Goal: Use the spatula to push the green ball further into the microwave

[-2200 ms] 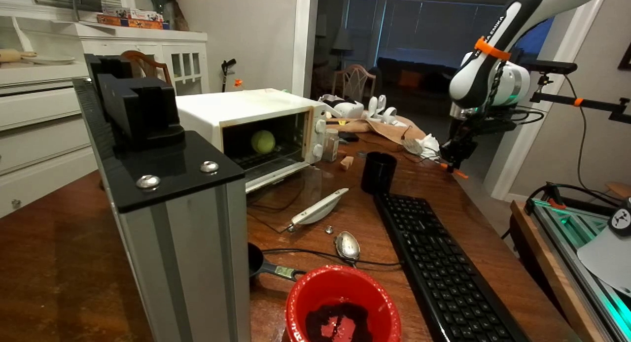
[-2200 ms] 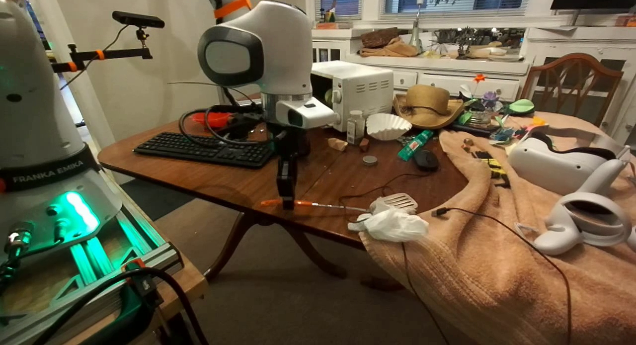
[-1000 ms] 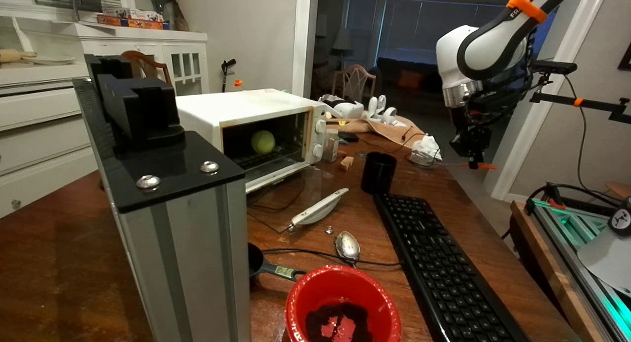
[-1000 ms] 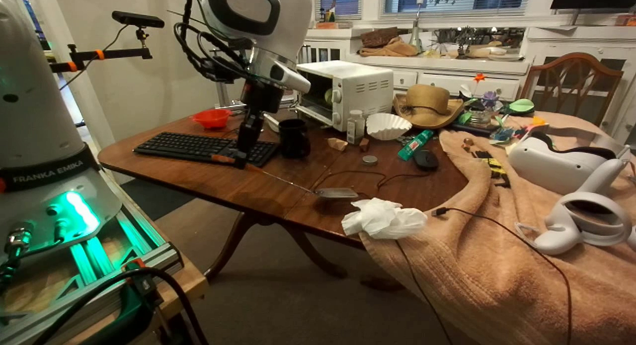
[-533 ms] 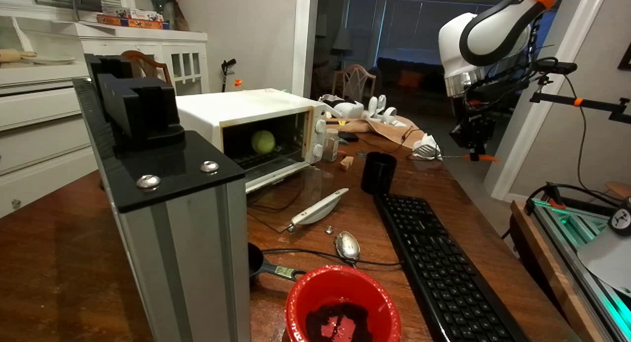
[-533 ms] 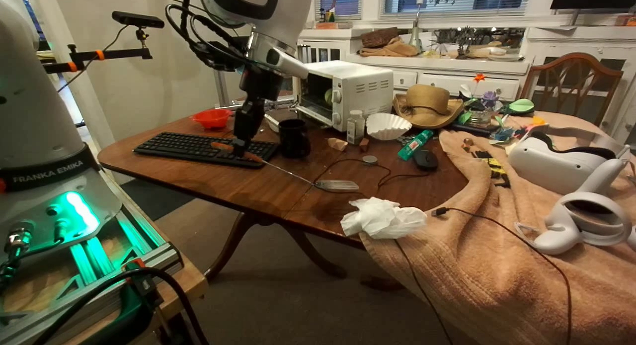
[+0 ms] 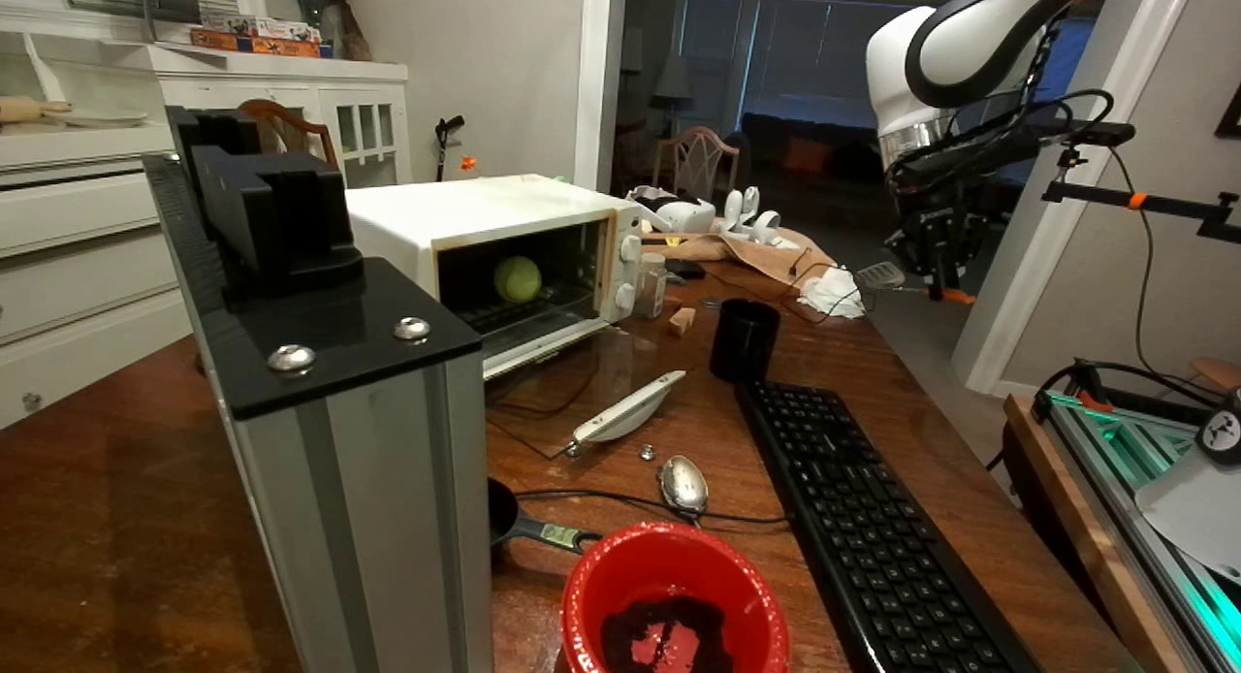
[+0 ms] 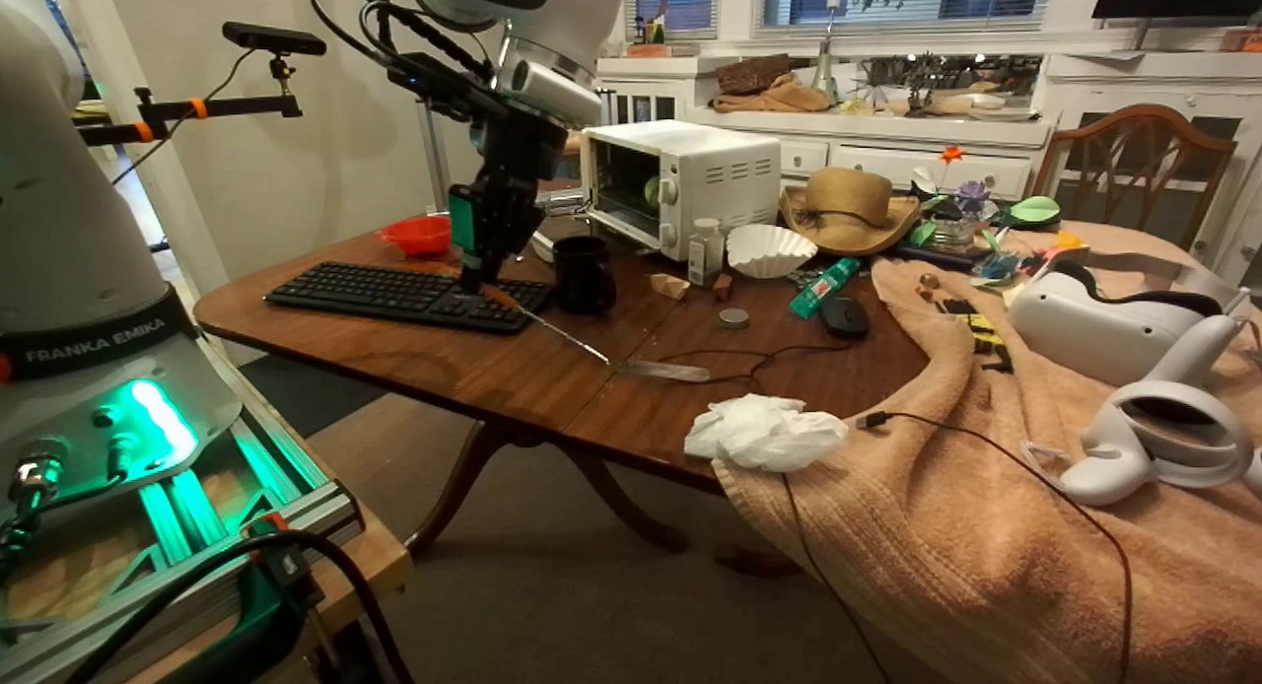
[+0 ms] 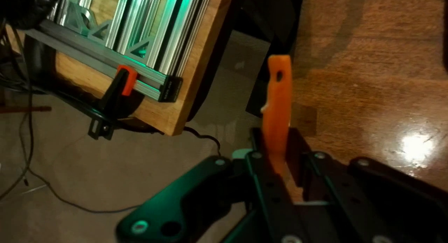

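While the gripper (image 9: 276, 139) has its jaws clenched on the spatula (image 9: 279, 104), well apart from the microwave (image 7: 485, 208), the ball (image 7: 518, 279) sits inside that microwave, visible through its open front in both exterior views.

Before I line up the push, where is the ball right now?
In both exterior views, the ball is inside the open microwave, to the picture-left of its knobs; the wrist view does not show it.
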You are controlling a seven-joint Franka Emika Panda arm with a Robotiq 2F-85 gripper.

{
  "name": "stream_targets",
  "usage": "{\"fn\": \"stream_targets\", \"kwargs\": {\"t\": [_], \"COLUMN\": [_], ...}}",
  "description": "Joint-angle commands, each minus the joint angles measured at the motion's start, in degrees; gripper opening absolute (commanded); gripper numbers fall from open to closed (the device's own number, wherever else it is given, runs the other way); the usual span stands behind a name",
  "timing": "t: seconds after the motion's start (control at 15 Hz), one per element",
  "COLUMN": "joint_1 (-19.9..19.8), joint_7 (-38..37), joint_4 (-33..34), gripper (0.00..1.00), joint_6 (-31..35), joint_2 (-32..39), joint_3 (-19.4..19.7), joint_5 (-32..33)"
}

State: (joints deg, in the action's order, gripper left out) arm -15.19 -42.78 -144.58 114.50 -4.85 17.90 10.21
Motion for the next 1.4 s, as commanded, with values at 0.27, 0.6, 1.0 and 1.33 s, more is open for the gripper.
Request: {"fn": "stream_targets", "kwargs": {"t": [0.27,0.6,1.0,1.33], "joint_1": [-1.77,-2.56,-1.76,1.99], "joint_7": [1.68,14.98,27.27,34.13], "joint_4": [-4.28,-10.15,-15.18,-12.71], "gripper": [0.05,0.05,0.05,0.05], "joint_6": [5.52,7.37,6.39,2.88], "joint_2": [-7.33,-16.05,-27.22,-30.25], "joint_3": [-0.86,-1.83,-4.8,-8.03], "joint_5": [-1.22,-0.55,-3.0,-7.52]}}
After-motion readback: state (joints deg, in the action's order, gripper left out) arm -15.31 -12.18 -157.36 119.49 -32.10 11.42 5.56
